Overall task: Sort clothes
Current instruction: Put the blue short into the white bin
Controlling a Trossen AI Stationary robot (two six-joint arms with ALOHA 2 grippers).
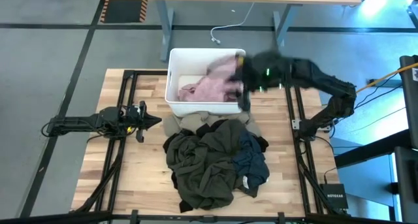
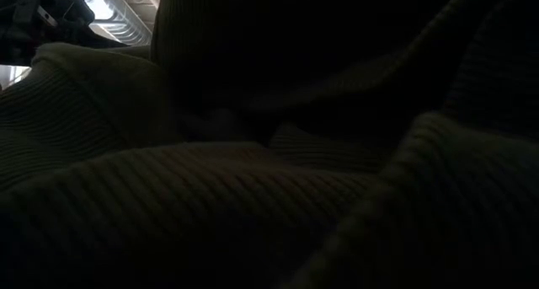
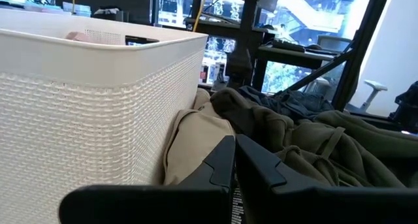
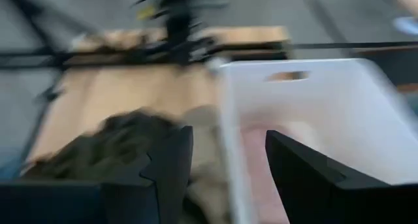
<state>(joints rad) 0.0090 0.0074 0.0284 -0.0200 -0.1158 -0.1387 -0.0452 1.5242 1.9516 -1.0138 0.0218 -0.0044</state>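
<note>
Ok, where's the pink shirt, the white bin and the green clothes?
pink shirt [image 1: 210, 87], high view, its middle inside the bin.
white bin [image 1: 175, 59], high view, its left rim.
green clothes [image 1: 199, 160], high view, middle of the pile.

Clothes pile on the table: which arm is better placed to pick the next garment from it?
Probably the right. Its claw is open above the white bin's edge, with the clothes pile just beyond. The left claw is shut, low beside the bin, pointing at the beige piece.
</note>
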